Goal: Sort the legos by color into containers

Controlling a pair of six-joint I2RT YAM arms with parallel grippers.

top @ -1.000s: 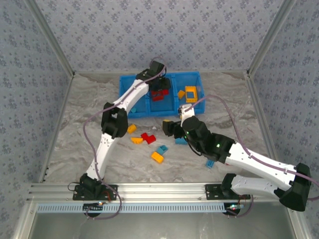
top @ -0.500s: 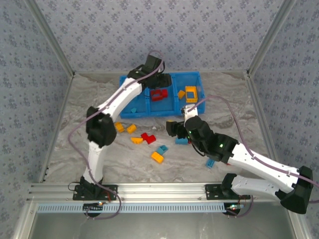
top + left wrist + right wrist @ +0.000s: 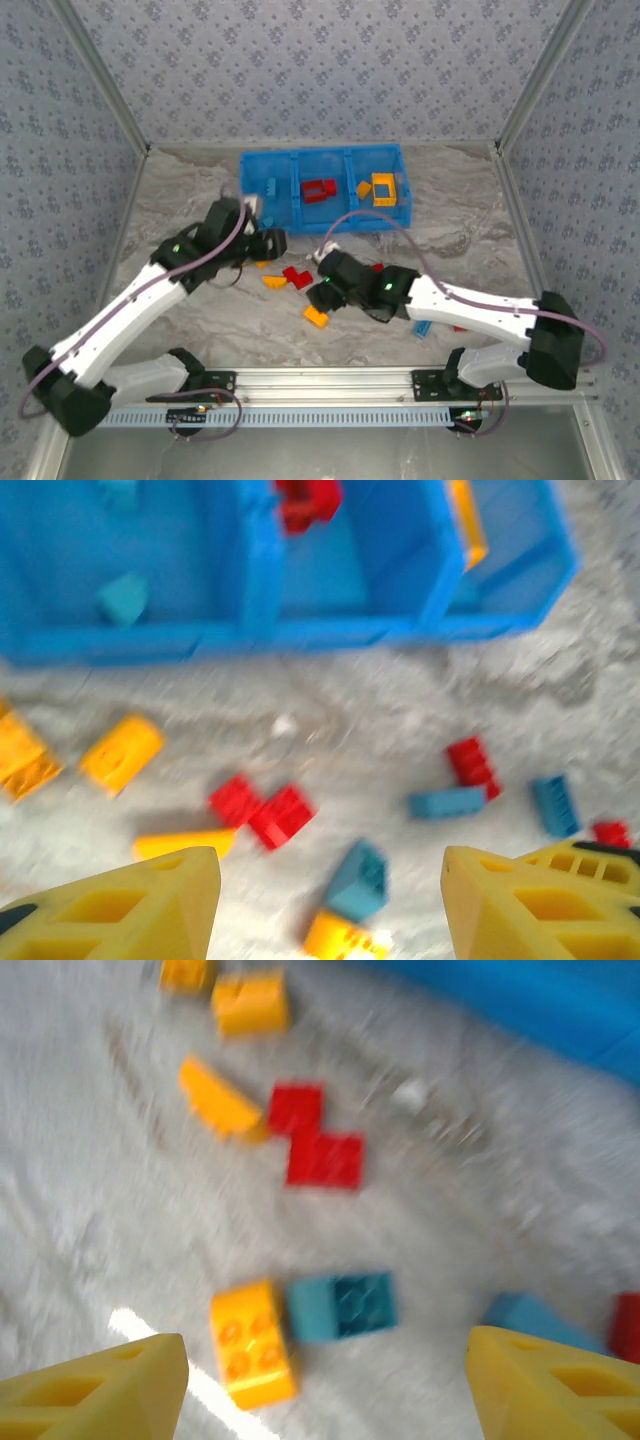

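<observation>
The blue three-compartment bin point(image 3: 345, 222) stands at the back, holding a red frame piece point(image 3: 319, 190) in the middle and an orange frame piece point(image 3: 383, 186) on the right. Loose bricks lie in front of it. My left gripper point(image 3: 270, 243) hangs open above them; its wrist view looks past the spread fingers point(image 3: 130, 905) at a red pair point(image 3: 262, 810) and a blue brick point(image 3: 358, 878). My right gripper point(image 3: 322, 288) is open and still well above an orange brick point(image 3: 252, 1342) touching a blue brick point(image 3: 340, 1306), both lying below its fingers point(image 3: 95, 1390).
More loose bricks: orange ones point(image 3: 120, 750) left of the red pair, a blue point(image 3: 447, 802) and a red one point(image 3: 472, 762) to the right, another blue point(image 3: 424, 327) under the right forearm. Patterned walls close in the table on three sides.
The left arm has pulled back from over the bin and risen toward the table's left-centre. The right gripper has slid left and nearer, over the orange and blue bricks.
</observation>
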